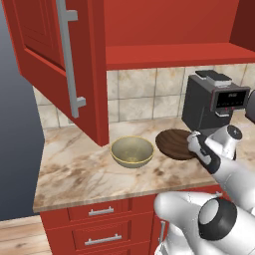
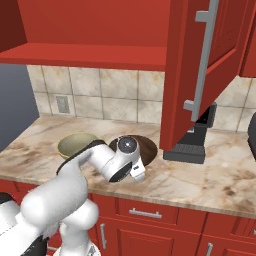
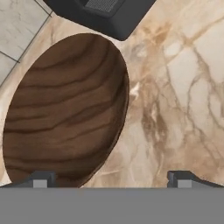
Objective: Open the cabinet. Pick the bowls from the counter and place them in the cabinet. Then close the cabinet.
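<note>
The cabinet point(image 1: 169, 55) stands open, its left door point(image 1: 60, 64) and right door point(image 2: 200, 70) swung out over the counter point(image 1: 74, 169). On that counter the olive-tan bowl point(image 1: 132, 152) and the dark brown bowl point(image 1: 172, 143) sit side by side. My gripper point(image 1: 193, 145) hangs open just over the brown bowl's near edge. In the hand view the brown bowl point(image 3: 65, 109) lies at the left. My gripper point(image 3: 111, 180) straddles its rim, one fingertip point(image 3: 41, 179) over the wood and the other over bare counter point(image 3: 175, 87). Nothing is held.
A black coffee machine point(image 1: 214, 102) stands to the right of the brown bowl, under the right door's lower corner point(image 2: 175, 135). Red drawers point(image 1: 99, 211) run below the counter. A wall outlet point(image 2: 62, 104) sits in the tiled backsplash.
</note>
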Controlling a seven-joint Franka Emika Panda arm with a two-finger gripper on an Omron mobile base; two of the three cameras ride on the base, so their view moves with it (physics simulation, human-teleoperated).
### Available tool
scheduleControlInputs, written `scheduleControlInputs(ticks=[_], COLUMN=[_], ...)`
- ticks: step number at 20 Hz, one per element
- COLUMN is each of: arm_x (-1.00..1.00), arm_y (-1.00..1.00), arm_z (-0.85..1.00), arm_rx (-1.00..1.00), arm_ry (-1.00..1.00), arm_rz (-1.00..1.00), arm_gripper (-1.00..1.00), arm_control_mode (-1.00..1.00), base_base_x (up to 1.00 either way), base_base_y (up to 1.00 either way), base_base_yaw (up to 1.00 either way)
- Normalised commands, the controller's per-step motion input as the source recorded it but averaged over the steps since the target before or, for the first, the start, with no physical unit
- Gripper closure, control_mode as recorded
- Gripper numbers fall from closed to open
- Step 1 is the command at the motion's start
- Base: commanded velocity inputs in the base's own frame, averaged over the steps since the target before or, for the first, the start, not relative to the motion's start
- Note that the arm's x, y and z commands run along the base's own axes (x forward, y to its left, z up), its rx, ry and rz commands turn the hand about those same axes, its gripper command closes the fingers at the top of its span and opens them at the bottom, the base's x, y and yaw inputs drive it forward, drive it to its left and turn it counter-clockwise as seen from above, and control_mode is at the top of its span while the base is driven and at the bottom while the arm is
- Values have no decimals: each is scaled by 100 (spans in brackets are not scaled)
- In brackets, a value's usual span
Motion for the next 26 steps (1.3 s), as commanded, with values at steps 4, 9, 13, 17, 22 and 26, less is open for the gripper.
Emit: scheduleControlInputs(ticks=[4,9,13,17,22,26], arm_x=[44,45,31,23,22,30], arm_y=[-5,-4,-8,-6,0,0], arm_z=[-24,-21,-25,-26,-22,-25], arm_rx=[0,0,3,4,1,0], arm_ry=[0,2,10,13,12,6], arm_rz=[0,0,0,0,0,-1], arm_gripper=[-100,-100,-100,-100,-100,-100], arm_control_mode=[-100,-100,-100,-100,-100,-100], base_base_x=[0,0,0,0,0,0], base_base_y=[0,0,0,0,0,0], base_base_yaw=[0,0,0,0,0,0])
